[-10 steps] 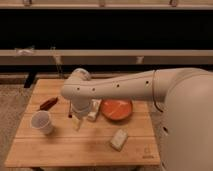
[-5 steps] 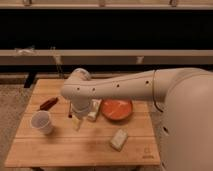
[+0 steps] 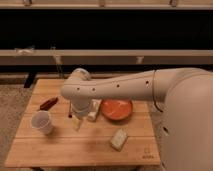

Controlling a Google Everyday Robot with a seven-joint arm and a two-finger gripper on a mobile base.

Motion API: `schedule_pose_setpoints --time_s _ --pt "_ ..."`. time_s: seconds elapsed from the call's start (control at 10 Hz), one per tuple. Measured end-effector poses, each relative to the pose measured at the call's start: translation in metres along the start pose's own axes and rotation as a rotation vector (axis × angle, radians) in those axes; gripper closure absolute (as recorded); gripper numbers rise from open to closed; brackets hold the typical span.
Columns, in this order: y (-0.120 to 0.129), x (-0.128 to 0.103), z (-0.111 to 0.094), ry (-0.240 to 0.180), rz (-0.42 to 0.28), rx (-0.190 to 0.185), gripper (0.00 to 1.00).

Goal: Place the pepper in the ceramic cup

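Observation:
The dark red pepper (image 3: 48, 103) lies on the wooden table (image 3: 60, 150) near its left edge. The small white ceramic cup (image 3: 41, 121) stands upright in front of the pepper, at the table's left. My gripper (image 3: 75, 120) points down at the table, to the right of the cup and pepper and apart from both. The white arm reaches in from the right, above the table's middle.
A round orange-red bowl (image 3: 116, 109) sits right of the gripper. A pale block (image 3: 93, 110) lies between gripper and bowl, partly hidden by the arm. A small pale packet (image 3: 118, 138) lies toward the front right. A dark shelf runs behind the table.

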Motion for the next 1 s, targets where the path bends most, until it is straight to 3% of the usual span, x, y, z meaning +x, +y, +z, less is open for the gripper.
schedule_pose_setpoints --time_s 0.5,0.7,1.0 --pt "0.002 0.001 0.001 -0.005 -0.003 -0.006 0.2" --pt "0.009 0.022 0.004 0.003 -0.029 -0.028 0.2" --pt "0.015 0.081 0.011 0.039 -0.117 -0.052 0.2"
